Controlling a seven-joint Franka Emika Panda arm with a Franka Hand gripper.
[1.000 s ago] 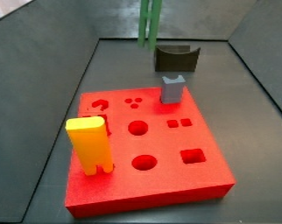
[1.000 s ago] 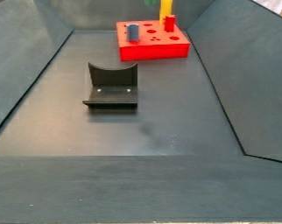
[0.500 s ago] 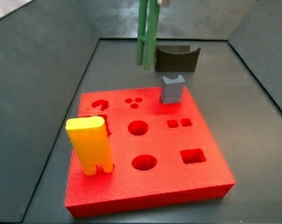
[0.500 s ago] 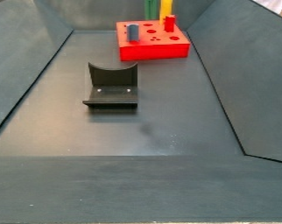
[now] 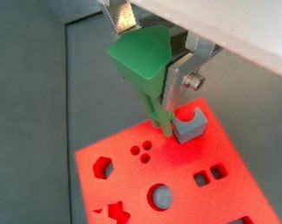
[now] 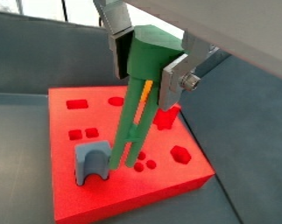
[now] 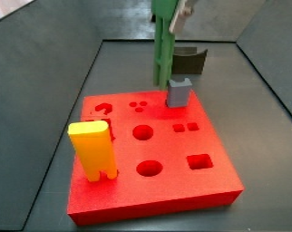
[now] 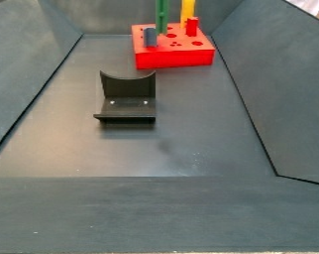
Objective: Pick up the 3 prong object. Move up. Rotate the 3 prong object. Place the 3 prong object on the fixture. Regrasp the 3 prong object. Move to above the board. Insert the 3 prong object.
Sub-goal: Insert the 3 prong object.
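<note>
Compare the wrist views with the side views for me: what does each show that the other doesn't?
Only the wrist views clearly show the gripper shut on the slim green 3 prong object, with silver fingers against it. Only the side views show the tall yellow block and the dark notched fixture apart from the board. Both show the red board and grey-blue block.

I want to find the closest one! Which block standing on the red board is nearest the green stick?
The grey-blue block. It stands right beside the 3 prong object held in the gripper, while the yellow block stands at the board's opposite corner.
</note>
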